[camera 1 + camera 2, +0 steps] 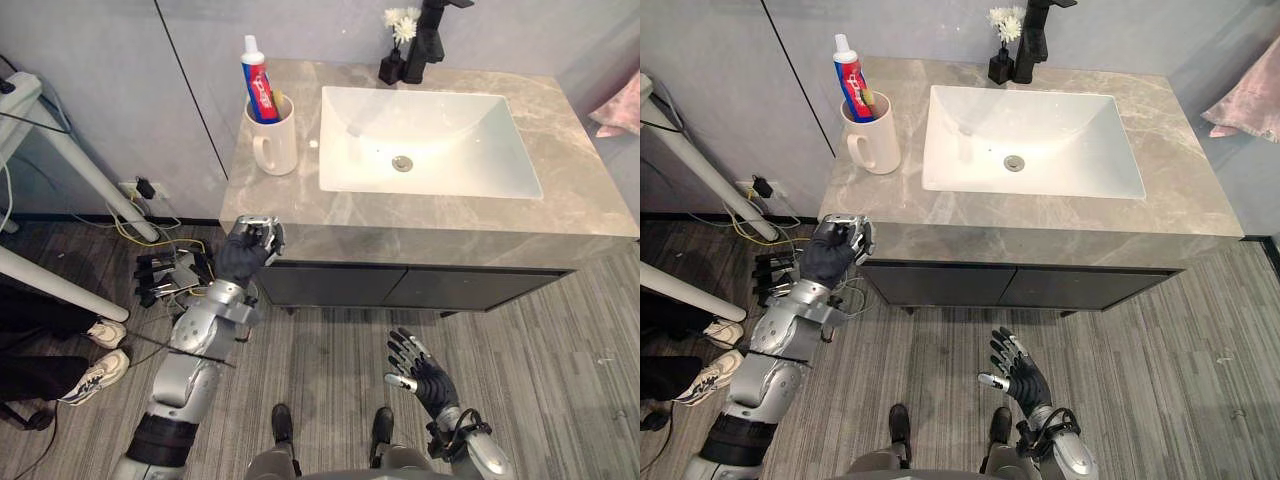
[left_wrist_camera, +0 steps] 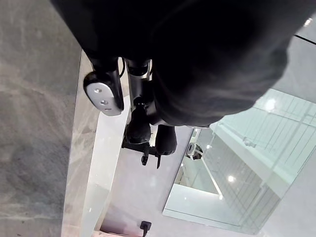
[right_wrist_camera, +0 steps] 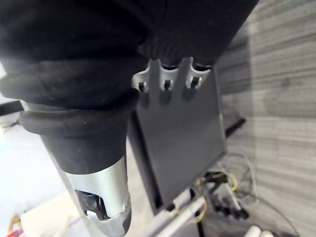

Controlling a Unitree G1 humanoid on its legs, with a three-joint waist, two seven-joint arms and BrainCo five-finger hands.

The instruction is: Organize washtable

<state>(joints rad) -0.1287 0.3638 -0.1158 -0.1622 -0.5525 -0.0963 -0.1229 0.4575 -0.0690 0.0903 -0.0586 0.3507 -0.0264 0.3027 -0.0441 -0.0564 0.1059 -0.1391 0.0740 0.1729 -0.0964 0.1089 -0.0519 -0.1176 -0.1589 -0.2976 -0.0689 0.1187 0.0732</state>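
Washtable (image 1: 275, 200) front corner: my left hand (image 1: 250, 248) curled, empty, by its edge; right hand (image 1: 420, 372) spread, low. Risk: curled fingers could clip mug (image 1: 276, 142), tipping toothpaste (image 1: 258, 85).

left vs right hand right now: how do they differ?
Height: the left hand is up at the front left corner of the counter, while the right hand hangs low over the floor. Fingers: the left hand's are curled, with nothing seen in them, and the right hand's are spread open. Shared: neither holds anything, and both are well short of the mug.
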